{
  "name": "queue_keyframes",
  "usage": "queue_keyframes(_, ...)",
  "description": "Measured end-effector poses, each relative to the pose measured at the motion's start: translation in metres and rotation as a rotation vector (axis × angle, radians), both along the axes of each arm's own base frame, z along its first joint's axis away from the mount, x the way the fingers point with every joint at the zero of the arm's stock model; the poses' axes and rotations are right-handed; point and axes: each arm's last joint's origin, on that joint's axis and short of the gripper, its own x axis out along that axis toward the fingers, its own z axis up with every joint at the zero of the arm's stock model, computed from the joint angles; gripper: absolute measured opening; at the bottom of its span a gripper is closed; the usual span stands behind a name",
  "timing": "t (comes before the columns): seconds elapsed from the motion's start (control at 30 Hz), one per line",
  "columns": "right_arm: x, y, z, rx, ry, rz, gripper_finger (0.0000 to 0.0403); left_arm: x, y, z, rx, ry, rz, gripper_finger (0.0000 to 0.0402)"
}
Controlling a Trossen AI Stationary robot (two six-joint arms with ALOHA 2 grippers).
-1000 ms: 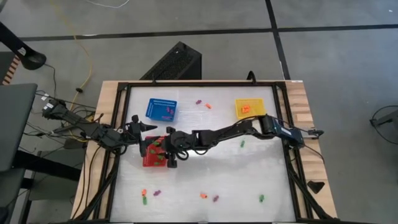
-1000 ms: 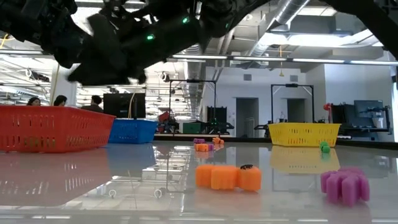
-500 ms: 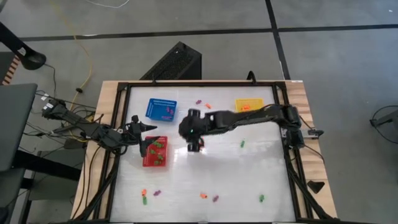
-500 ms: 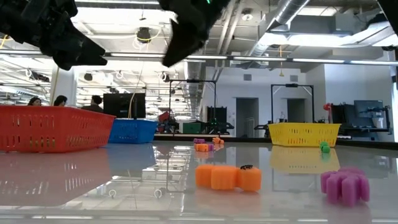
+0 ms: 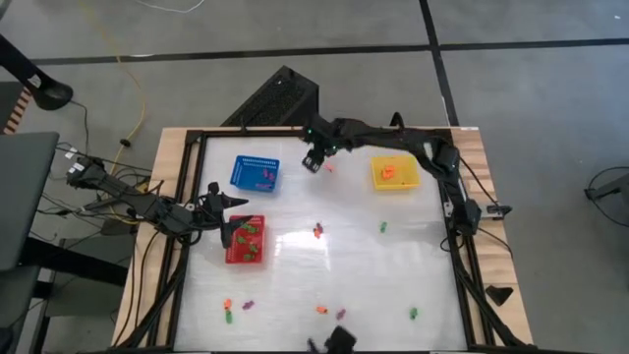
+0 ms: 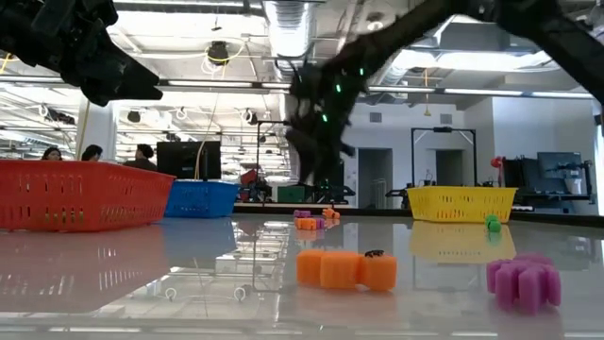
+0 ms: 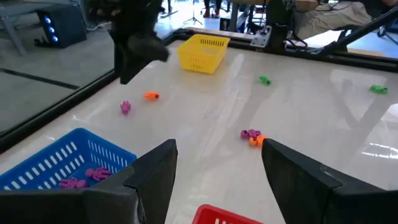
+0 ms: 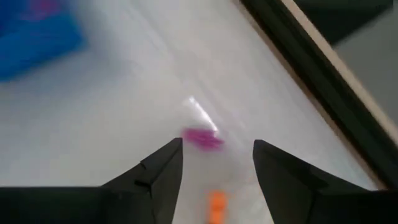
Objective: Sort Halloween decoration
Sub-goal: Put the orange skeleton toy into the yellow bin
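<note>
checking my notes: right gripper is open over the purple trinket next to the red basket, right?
Not quite. The right gripper is open over the purple trinket, but that trinket lies near the blue basket at the table's far edge, not the red basket. The high view shows it.

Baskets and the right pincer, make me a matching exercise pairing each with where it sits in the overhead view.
Things:
1. blue basket
2. red basket
3. yellow basket
4. right pincer

Places:
A. far right part of the table
B. by the left pincer, near the left edge
C. above the purple trinket at the far edge
D. far left part of the table

Pairs: 1-D, 2-B, 3-A, 4-C
</note>
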Motion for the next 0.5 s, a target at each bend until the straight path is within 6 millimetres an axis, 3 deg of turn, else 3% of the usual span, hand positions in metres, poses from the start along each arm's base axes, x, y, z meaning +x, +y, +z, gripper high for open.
queue_keyframes(0.1,-0.008,-0.021,-0.021,0.075,0.03,-0.047,0.0235,0.0,0.0,0.0,0.003,0.001,0.001,0.0226)
queue_keyframes(0.2,-0.011,-0.026,-0.031,0.147,0.048,-0.034,0.0234,0.0,0.0,0.0,0.004,0.002,0.0,0.0226)
queue_keyframes(0.37,-0.015,-0.014,-0.036,0.224,0.134,-0.011,0.0232,0.0,0.0,0.0,0.012,0.006,-0.001,0.0226)
queue_keyframes(0.5,-0.014,-0.005,-0.037,0.181,0.193,-0.02,0.0232,0.0,0.0,0.0,0.02,0.009,-0.003,0.0226)
